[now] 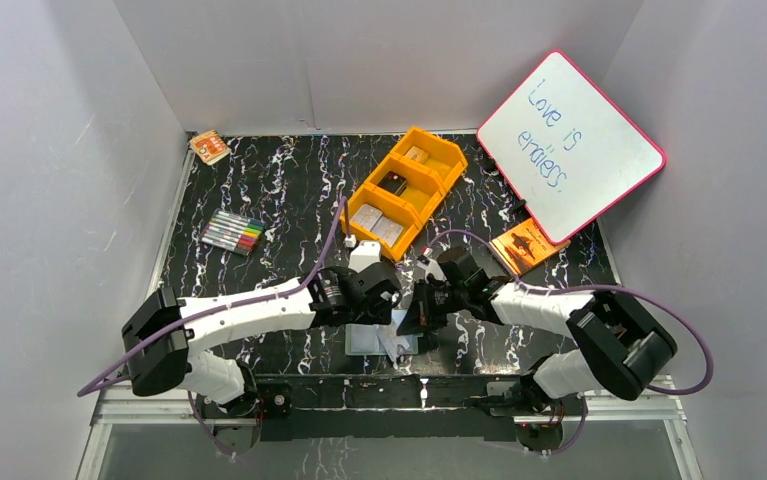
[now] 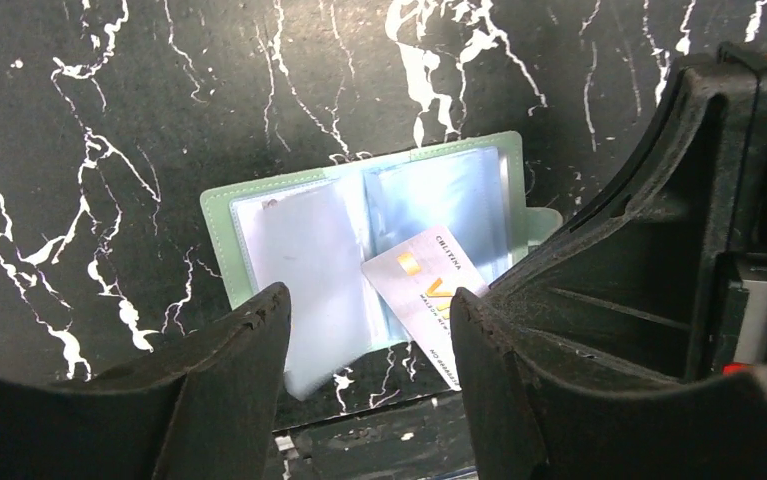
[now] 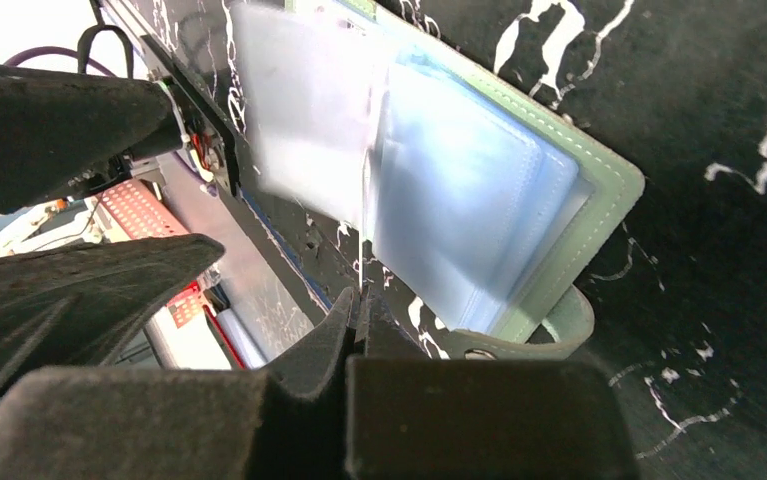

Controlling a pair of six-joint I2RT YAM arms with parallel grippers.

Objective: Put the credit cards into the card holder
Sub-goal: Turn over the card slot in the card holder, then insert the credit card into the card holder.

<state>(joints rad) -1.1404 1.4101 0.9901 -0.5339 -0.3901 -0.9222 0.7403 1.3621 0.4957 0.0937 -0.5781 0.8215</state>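
Observation:
The card holder [image 2: 289,240] [image 1: 367,341] [image 3: 479,180] lies open near the table's front edge, its pale blue clear pockets facing up. A silver credit card [image 2: 424,280] is held slanted above its right-hand pocket. In the right wrist view this card shows edge-on as a thin white line [image 3: 361,265], and my right gripper [image 3: 359,300] [image 1: 417,318] is shut on its near end. My left gripper [image 2: 369,305] [image 1: 384,300] hovers open over the holder's far edge, nothing between its fingers. More credit cards, silver [image 1: 377,222], black [image 1: 391,184] and tan [image 1: 417,155], lie in the orange tray.
The orange three-compartment tray [image 1: 437,178] stands behind the grippers. Coloured markers [image 1: 232,232] lie at the left, an orange packet [image 1: 209,147] in the far left corner. A whiteboard [image 1: 569,145] leans at the right over an orange booklet [image 1: 526,245].

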